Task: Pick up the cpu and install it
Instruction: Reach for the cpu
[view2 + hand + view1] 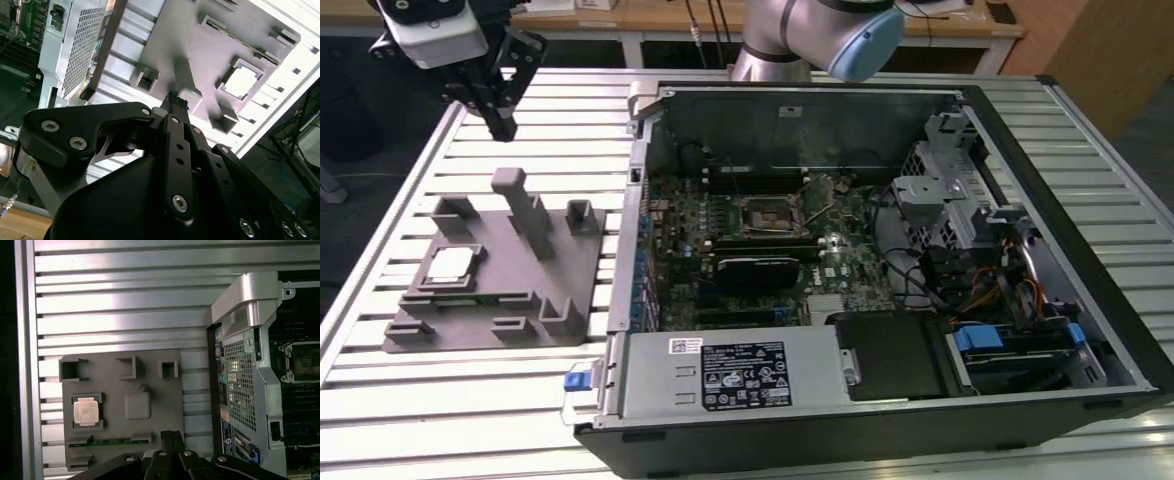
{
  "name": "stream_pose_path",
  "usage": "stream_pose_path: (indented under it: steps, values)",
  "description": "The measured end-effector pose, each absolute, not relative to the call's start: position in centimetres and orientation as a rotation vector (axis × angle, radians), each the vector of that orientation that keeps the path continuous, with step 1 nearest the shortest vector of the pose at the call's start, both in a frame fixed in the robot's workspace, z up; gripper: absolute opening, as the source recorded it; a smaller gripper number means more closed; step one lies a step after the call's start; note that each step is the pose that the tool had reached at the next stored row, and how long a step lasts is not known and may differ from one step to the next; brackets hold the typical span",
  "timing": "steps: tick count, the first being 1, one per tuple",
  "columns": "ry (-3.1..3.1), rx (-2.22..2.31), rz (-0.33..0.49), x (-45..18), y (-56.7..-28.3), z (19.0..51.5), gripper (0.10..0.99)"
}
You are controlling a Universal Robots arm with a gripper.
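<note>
The cpu (450,264) is a small pale square chip lying flat in a recess on the grey fixture (507,310), at the exterior view's left. It also appears in both wrist views, as the cpu (86,411) and the cpu (242,82) on the fixture (165,405) (200,55). My gripper (500,122) hangs high above the fixture, well apart from the chip. Its fingers are pressed together with nothing between them, as the gripper (171,436) (175,100) shows in both wrist views.
An open computer case (1067,140) lies on the slatted metal table (454,400) at the exterior view's right of the fixture. Its motherboard carries an open square socket (761,213) (302,362). A power supply (720,372) and cables fill the near side.
</note>
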State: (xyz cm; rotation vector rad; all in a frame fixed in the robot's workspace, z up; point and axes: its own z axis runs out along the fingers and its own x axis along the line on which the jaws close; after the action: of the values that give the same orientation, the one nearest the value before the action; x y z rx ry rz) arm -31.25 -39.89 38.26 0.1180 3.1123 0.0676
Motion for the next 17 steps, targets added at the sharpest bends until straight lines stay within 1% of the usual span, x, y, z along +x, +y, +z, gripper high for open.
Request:
stream_pose_path:
  steps: [17]
  values:
    - [3.112, 0.118, 0.068, -34.0, -39.9, 38.0, 0.106]
